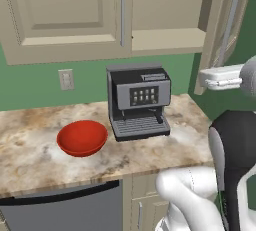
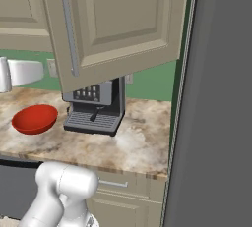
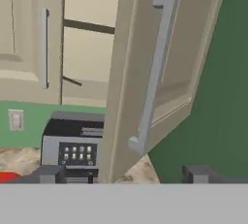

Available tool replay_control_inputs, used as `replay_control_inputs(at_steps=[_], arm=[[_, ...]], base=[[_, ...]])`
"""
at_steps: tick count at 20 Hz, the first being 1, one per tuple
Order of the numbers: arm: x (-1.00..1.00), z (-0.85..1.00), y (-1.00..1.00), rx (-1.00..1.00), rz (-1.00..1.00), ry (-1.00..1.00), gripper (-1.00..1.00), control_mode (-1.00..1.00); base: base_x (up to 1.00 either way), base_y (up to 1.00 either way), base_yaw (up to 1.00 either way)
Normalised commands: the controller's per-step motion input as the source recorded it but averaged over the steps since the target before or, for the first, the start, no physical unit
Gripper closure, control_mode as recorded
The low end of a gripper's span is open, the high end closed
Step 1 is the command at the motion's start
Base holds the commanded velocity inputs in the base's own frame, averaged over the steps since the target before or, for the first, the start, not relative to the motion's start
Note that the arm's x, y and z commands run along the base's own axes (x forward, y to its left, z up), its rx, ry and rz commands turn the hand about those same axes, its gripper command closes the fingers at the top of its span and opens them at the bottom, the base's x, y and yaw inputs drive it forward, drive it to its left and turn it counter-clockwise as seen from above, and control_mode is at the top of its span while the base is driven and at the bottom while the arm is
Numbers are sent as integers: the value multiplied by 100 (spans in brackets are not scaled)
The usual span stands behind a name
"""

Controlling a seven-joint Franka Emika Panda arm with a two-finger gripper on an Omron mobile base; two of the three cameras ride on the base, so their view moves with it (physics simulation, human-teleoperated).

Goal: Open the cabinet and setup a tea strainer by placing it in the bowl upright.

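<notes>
Gripper wide, door swung out

My gripper (image 3: 125,173) stood spread wide, its two fingertips (image 3: 51,173) far apart and holding nothing. It sat just short of the right door's handle (image 3: 154,72), not touching it. That door (image 2: 123,22) of the cabinet (image 1: 65,15) hung open toward me; the left door (image 1: 60,10) was shut. Through the gap I saw a thin dark stick, like a handle, over the shelf (image 1: 167,39). The bowl (image 1: 82,137) lay on the counter (image 1: 30,150), just left of the coffee machine (image 1: 138,100). Where the strainer was, I could not tell.
</notes>
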Motion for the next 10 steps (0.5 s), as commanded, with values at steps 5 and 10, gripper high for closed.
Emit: replay_control_inputs(at_steps=[5, 10], arm=[[32, 13, 78, -51, -17, 43, -100, -100], [85, -29, 30, -63, -4, 35, -100, -100]], base=[[0, 0, 0], [0, 0, 0]])
